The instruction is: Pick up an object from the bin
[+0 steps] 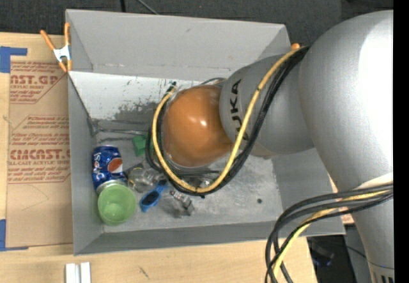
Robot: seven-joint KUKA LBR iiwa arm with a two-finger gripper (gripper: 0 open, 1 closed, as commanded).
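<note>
We see the orange wrist cover [195, 125] low over the bin [179, 39], presumably for picking. 1 blue can [107, 167], 1 green cup [117, 204] and 1 small blue piece [152, 197] lie near it, toward the view's left. We cannot tell the gripper's opening.

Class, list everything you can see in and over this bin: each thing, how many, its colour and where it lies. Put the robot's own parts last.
bin: one, grey metal, middle of the view.
drinks can: one, blue with a red and white logo, lying by the left wall.
cup: one, green, lower left corner, just below the can.
small green piece: one, green, right of the can.
clear piece: one, see-through, between the can and the cover.
small blue piece: one, blue, right of the cup.
small grey piece: one, grey, below the cover.
arm: one, silver, from the right.
wrist cover: one, orange, over the bin's middle.
cables: several, yellow and black, round the cover.
</note>
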